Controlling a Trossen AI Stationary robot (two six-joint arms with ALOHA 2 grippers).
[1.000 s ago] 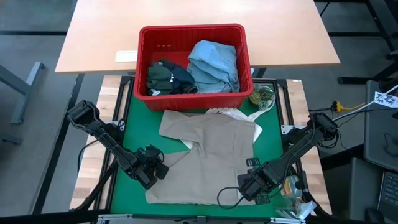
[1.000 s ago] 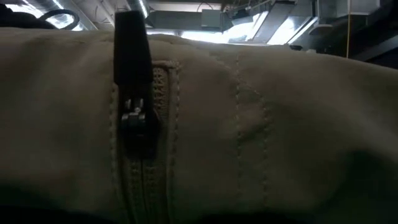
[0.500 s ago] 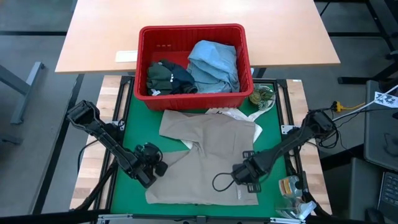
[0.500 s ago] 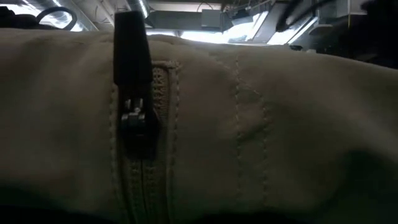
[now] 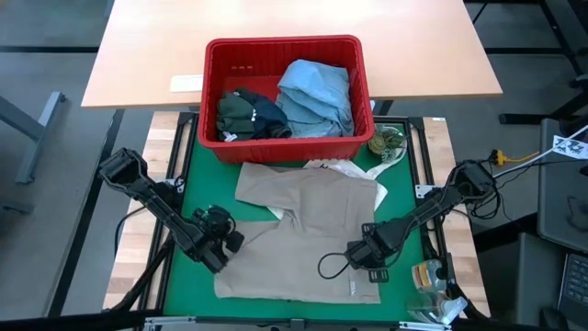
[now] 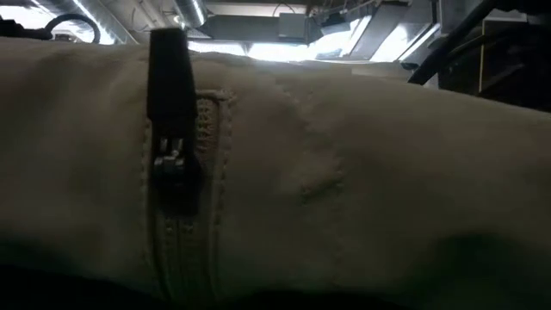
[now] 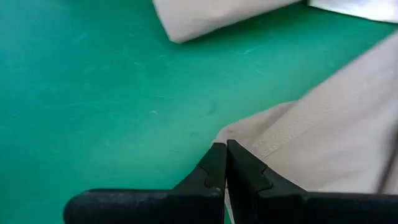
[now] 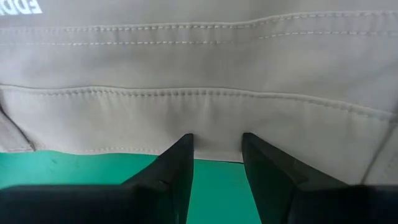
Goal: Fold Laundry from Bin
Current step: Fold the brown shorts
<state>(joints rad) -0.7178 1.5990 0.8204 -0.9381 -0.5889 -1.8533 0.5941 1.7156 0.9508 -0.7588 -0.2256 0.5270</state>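
Observation:
A beige garment (image 5: 308,234) lies spread on the green mat (image 5: 188,193), and its zipper front (image 6: 176,172) fills the low view. The red bin (image 5: 287,87) stands at the far edge and holds a light blue shirt (image 5: 317,92) and dark garments (image 5: 248,115). My left gripper (image 5: 227,242) is shut at the beige garment's left edge. My right gripper (image 5: 360,256) stands open, pointing down at the garment's right edge, with a stitched hem (image 8: 214,152) between its fingertips. My left gripper meets the beige garment's left edge (image 7: 239,134) with its fingertips (image 7: 217,155), slanting down from the table's left. The cloth rises to a small peak right at the tips; one layer or several cannot be told. The rest of the garment lies flat on the mat. My right gripper: whether its fingertips (image 8: 180,149) touch the cloth cannot be told.
A white printed bag (image 5: 344,167) pokes out from under the garment's far side. A dish with greenish things (image 5: 388,144) sits at the far right of the mat. Small items (image 5: 427,276) lie at the near right. A wooden table (image 5: 138,55) stands behind the bin.
My right gripper has come down and gone slightly toward the table's far side, still at the garment's right edge, staying open. My left gripper has tipped a little and stays shut. In the low view the garment's zipper front has shifted slightly sideways.

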